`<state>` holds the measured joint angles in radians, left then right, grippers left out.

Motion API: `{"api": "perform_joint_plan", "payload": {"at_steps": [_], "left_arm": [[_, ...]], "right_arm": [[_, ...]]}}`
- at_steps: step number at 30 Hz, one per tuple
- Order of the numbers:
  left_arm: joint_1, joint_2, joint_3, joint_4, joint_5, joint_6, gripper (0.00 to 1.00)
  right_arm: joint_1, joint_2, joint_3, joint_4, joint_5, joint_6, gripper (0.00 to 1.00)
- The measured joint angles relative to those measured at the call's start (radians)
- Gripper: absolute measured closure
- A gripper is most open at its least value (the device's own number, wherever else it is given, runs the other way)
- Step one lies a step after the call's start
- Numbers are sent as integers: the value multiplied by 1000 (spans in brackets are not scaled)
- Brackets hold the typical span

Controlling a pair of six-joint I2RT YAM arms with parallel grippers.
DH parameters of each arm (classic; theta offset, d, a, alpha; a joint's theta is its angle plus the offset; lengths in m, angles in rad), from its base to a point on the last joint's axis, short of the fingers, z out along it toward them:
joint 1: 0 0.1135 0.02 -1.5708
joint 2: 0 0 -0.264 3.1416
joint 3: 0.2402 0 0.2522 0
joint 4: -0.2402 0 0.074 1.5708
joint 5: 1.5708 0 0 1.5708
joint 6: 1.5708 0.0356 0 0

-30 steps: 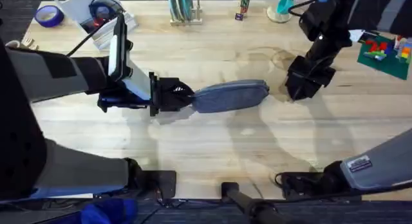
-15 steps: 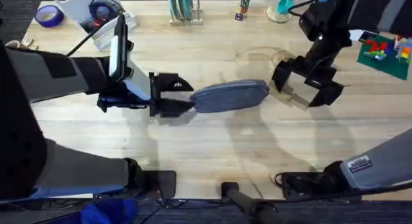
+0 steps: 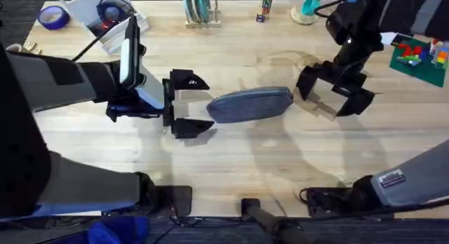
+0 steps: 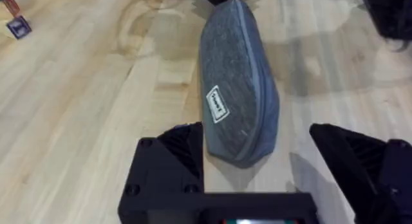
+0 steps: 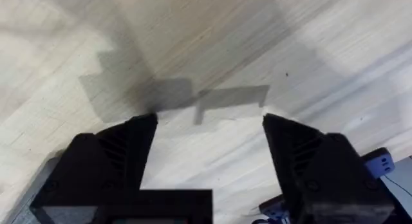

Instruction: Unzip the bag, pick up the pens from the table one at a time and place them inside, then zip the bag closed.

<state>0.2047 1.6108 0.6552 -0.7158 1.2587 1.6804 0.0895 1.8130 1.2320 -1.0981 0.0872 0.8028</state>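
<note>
The bag (image 3: 250, 104) lay zipped on the counter (image 3: 231, 160) between both released grippers, left gripper (image 3: 191, 102) and right gripper (image 3: 334, 93) spread wide, apparently finished

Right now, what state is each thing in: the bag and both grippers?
bag: lying flat on the table, looks zipped closed, not gripped.
left gripper: open, fingers either side of the bag's end, not touching it.
right gripper: open, empty, just off the bag's other end.
</note>
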Motion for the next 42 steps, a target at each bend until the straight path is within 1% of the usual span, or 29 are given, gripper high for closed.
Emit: {"api": "perform_joint_plan", "payload": {"at_steps": [5, 8, 11, 13, 17, 20, 23, 28, 30, 36, 40, 42], "left_arm": [[0, 0, 0, 32, -1, 13, 5], [0, 0, 10, 17, -2, 20, 6], [0, -2, 52, -46, -5, 26, 6], [0, -16, 101, -116, -24, 27, 6], [0, -76, 213, -257, -94, 29, 6], [0, -128, 292, -332, -153, 17, 6], [0, -175, 354, -378, -198, -36, 6], [0, -248, 406, -414, -258, -171, 6], [0, -282, 410, -415, -294, -233, 6], [0, -406, 410, -419, -431, -443, 6], [0, -506, 410, -423, -498, -564, 6], [0, -554, 410, -435, -518, -604, 6]], "right_arm": [[0, 0, 0, 1, 3, -3, 7], [0, 0, 0, 0, 9, -3, 5], [2, -4, 0, -9, 37, -6, 6], [3, -21, -1, -12, 59, -19, 5], [3, -114, -1, -12, 85, -65, 5], [3, -204, -1, -12, 94, -114, 5], [3, -288, -1, -17, 97, -166, 6], [3, -429, -1, -20, 72, -272, 5], [3, -480, -1, -22, 53, -316, 6], [3, -611, -1, -24, 11, -444, 5], [3, -679, -1, -25, 0, -525, 5], [3, -710, -1, -25, -2, -563, 5]]}}
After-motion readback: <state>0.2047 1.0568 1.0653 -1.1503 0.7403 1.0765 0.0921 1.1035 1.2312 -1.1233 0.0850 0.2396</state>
